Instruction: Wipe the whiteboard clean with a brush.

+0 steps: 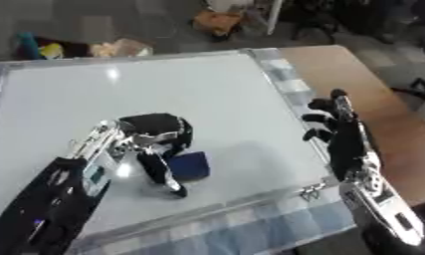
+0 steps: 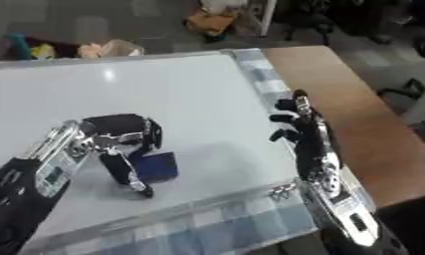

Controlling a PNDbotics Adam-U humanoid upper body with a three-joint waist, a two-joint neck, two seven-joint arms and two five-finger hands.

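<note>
A large whiteboard point(image 1: 163, 94) lies flat on the table, its surface blank white with a metal frame. My left hand point(image 1: 155, 137) rests on the board's lower middle with its fingers curled around a dark blue brush point(image 1: 189, 166), which lies flat against the board. At the board's right edge my right hand point(image 1: 333, 124) hovers with its fingers relaxed, holding nothing.
A blue-and-white checked cloth point(image 1: 285, 74) lies under the board, showing along its right and near edges. The brown tabletop point(image 1: 364, 84) extends to the right. Boxes and clutter point(image 1: 120, 47) sit on the floor beyond the far edge.
</note>
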